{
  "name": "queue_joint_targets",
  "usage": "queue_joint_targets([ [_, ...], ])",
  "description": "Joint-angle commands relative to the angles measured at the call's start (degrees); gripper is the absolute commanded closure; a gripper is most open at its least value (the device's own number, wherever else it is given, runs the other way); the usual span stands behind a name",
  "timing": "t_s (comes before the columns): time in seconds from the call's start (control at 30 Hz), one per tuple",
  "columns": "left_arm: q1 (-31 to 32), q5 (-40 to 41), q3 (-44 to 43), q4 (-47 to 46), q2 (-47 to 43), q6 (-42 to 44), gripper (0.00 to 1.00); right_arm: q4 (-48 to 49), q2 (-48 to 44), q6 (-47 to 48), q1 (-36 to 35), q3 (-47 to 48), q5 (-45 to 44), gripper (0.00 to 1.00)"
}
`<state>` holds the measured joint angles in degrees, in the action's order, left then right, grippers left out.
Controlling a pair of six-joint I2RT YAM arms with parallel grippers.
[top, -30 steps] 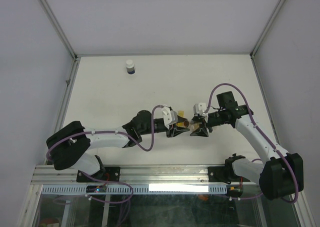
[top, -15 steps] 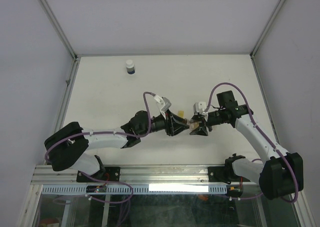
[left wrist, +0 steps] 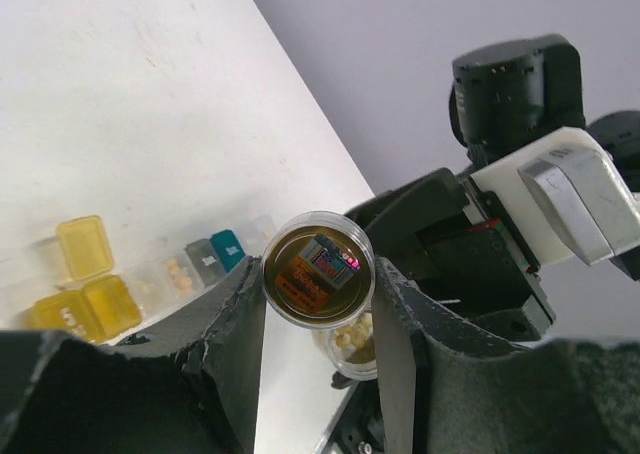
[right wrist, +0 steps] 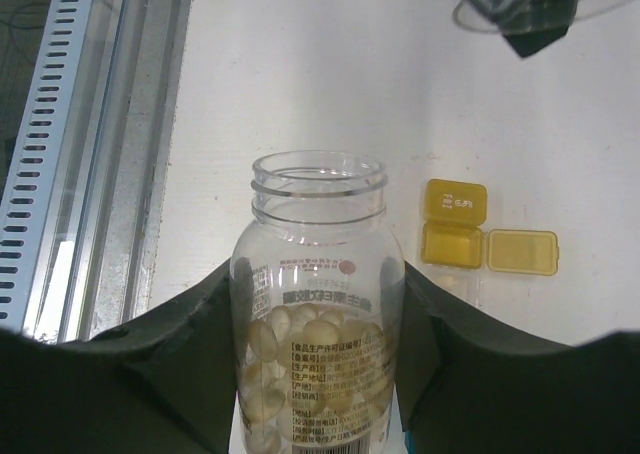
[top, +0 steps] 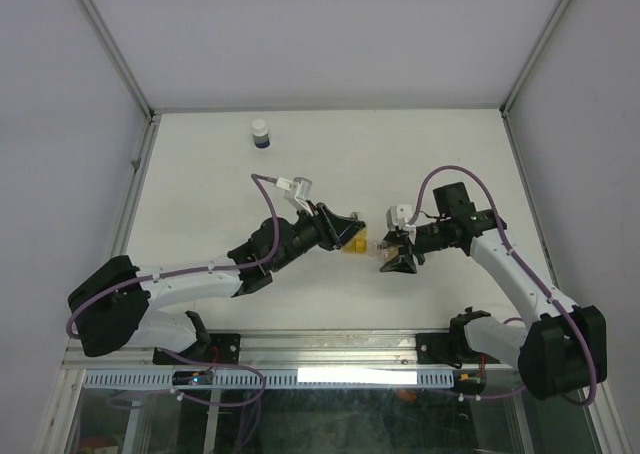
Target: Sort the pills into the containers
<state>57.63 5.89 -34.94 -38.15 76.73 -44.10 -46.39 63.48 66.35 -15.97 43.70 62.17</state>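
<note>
whereas a second ago the two end effectors met tip to tip over the middle of the worktop (top: 200, 194), the left end effector (top: 343, 231) has now turned and risen a little and is still close to the right end effector (top: 393, 255). its cable loop has swung towards the far side. a yellow box (top: 354, 242) shows between the two. the left fingers (left wrist: 235, 319) pinch a round clear cap (left wrist: 318, 271) by its rim. the right end effector has not shifted and is clamped on the sides of an upright clear pill bottle (right wrist: 318, 314), whose mouth is open and whose lower half is filled with pale pills (right wrist: 300, 346). the containers (left wrist: 175, 272) lie in a short row on the worktop just beyond the bottle: yellow ones at one end, one with its lid (right wrist: 520, 252) folded out flat, then clear ones, then a teal box (left wrist: 228, 246). from the right wrist the bottle and fingers hide most of the row. a white bottle (top: 260, 133) with a dark band stands well apart near the far edge.
</note>
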Motion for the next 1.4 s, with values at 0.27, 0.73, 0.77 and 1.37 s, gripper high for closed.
queue_joint_targets([
  [0.27,-18.41,1.44,3.00,13.99,-3.51,-5.04,1.00,-0.04,-3.23,0.33,1.54,1.47,2.69,1.00],
  [0.73,-25.22,13.94,-7.67,30.05,4.69,-12.42,0.88,-0.02,-4.30,0.19,1.80,1.39,3.11,1.00],
  [0.77,-25.98,13.60,-8.35,30.17,6.80,-12.64,0.88,-0.01,-4.40,0.19,1.81,1.39,3.06,1.00],
  [1.37,-36.87,6.22,-25.32,38.90,26.23,-12.20,0.77,-0.02,-4.69,0.12,1.86,1.29,3.04,1.00],
])
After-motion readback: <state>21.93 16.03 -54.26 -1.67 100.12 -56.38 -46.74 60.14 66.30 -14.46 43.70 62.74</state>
